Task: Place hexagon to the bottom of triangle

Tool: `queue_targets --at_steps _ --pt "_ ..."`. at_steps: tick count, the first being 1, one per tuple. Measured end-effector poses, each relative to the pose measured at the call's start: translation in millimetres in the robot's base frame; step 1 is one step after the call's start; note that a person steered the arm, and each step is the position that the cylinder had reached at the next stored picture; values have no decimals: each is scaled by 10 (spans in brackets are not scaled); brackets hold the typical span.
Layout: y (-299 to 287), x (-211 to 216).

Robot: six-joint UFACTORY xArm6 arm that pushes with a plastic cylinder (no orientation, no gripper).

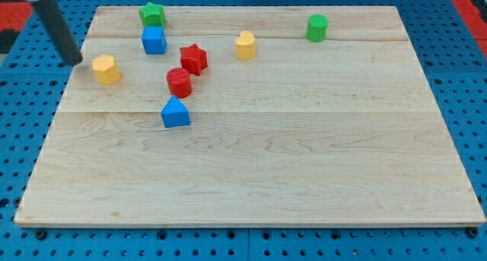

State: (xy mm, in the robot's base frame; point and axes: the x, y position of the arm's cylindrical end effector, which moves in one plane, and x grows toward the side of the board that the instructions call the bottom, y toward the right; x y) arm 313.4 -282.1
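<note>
The yellow hexagon (106, 69) lies near the board's upper left. The blue triangle (176, 112) lies to its lower right, left of the board's centre. My tip (77, 62) is at the board's left edge, just left of the yellow hexagon and slightly above it, with a small gap between them. The dark rod rises from the tip toward the view's top left corner.
A red cylinder (179, 82) sits just above the blue triangle, with a red star (194, 58) above that. A blue cube (154, 40) and a green star (152, 15) are at the upper left. A yellow heart (245, 45) and a green cylinder (317, 27) lie along the top. The wooden board (304, 162) rests on a blue pegboard.
</note>
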Motion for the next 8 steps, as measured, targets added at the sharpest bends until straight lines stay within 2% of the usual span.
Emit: queue_targets --at_steps 1,2,3,4,5,6,7,8 --pt "454 -93" --pt "458 261" --pt "178 826" --pt "160 1017" --pt "114 742" --pt "649 951" --pt "803 1422" --pt "998 1678"
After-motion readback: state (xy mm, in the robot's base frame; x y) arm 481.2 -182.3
